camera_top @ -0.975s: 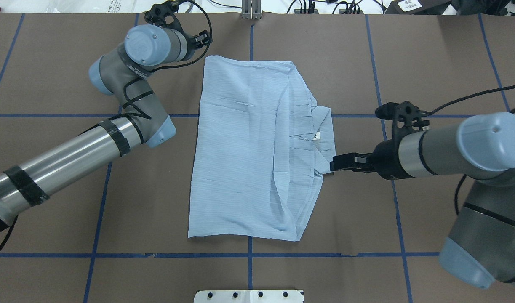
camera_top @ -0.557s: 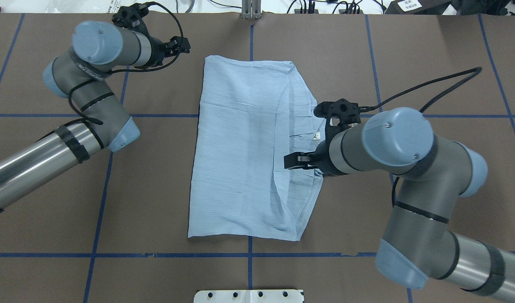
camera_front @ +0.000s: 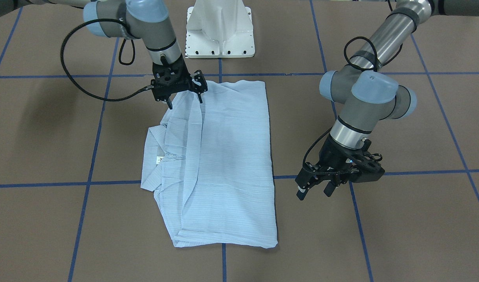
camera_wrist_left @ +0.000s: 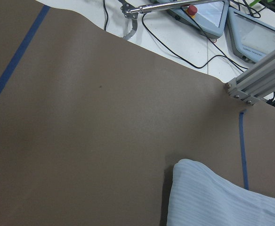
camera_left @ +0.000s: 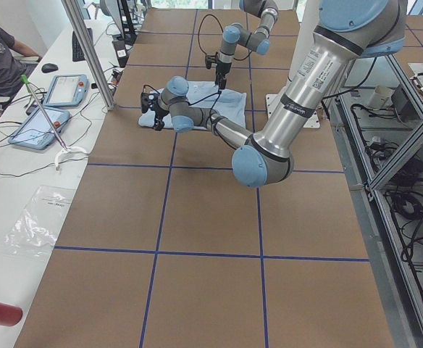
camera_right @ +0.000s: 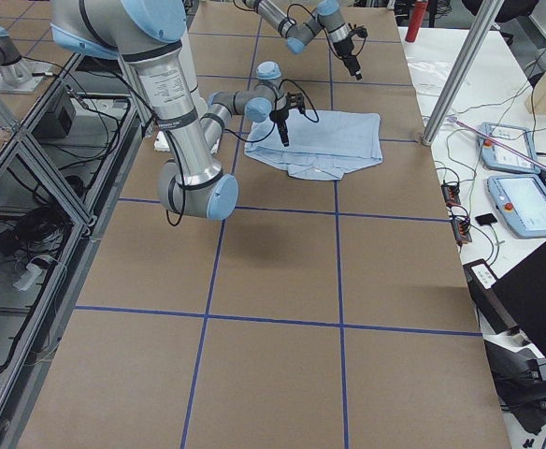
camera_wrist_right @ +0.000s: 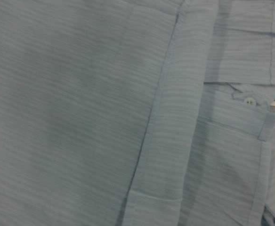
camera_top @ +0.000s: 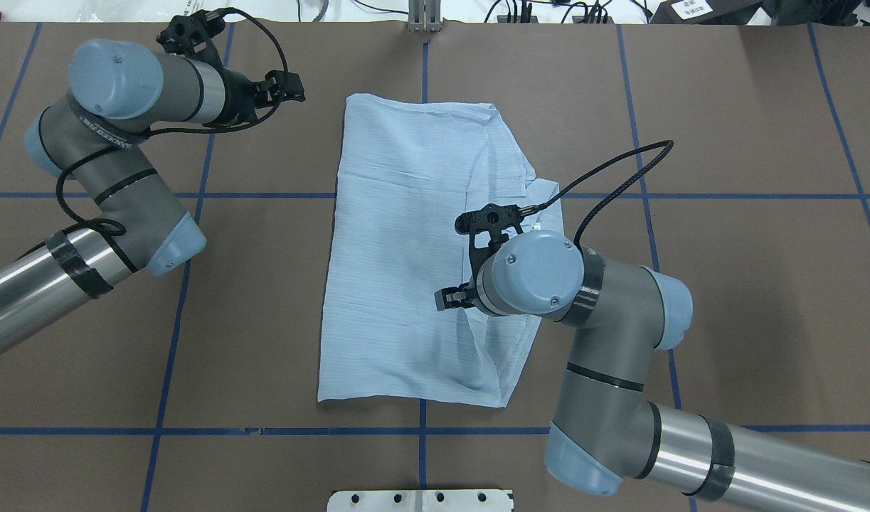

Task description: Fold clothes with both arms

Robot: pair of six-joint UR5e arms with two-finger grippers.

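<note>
Both sets of jaws open and empty, right gripper (camera_front: 185, 102) over the eleven-o'clock corner of the mid-table shirt (camera_front: 231, 156) in the front-facing view, left gripper (camera_front: 313, 192) off at three o'clock: pinch one layer and you could drag the fold askew.

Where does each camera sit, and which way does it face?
Front-facing: across the table, facing the robot, steeply down; white base, left arm, right arm, shirt.
Overhead: behind the robot, looking forward-down; both arms, left gripper, right gripper.
Exterior left: robot's-left table end, looking along it; left arm nearest.
Exterior right: opposite end; right arm nearest.
Left wrist: over bare table, a shirt corner; no robot parts.
Right wrist: close over shirt fabric, a button; likewise none.
Shared: front-facing and overhead show shirt and both grippers, mirrored.
</note>
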